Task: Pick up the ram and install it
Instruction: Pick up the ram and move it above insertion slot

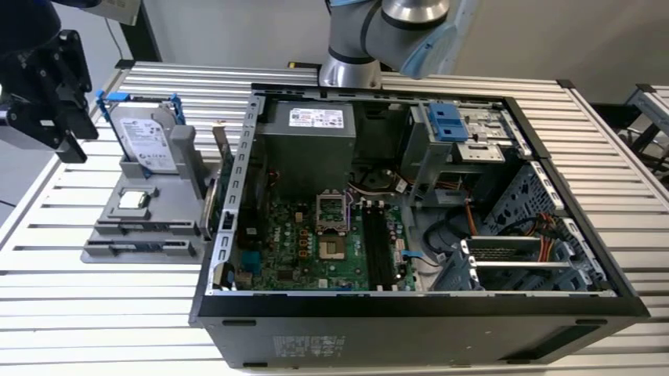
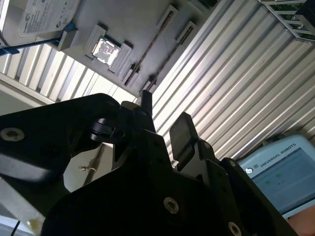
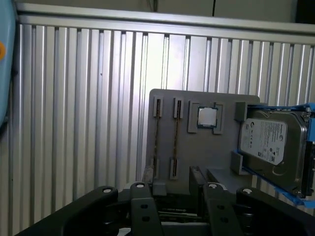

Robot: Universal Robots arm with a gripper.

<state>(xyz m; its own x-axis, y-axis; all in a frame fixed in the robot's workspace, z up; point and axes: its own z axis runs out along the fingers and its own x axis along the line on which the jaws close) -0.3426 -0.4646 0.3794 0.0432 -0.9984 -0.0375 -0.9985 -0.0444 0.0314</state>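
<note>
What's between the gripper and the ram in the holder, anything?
Nothing visible. In the first wrist view the open gripper faces the grey holder, the ram sits edge-up in its slot, and there is only open air between them.

A broad surface of ribbed, silver-grey metal slats fills most of the scene, its long grooves running in parallel from edge to edge. Behind it in the exterior view stands a plain, pale grey wall with no window in sight. At the exterior view's right edge, a second slatted bench of the same make stands apart across a dark gap. Light falls from above: in the first wrist view a soft white glare spreads over the slats.
</note>
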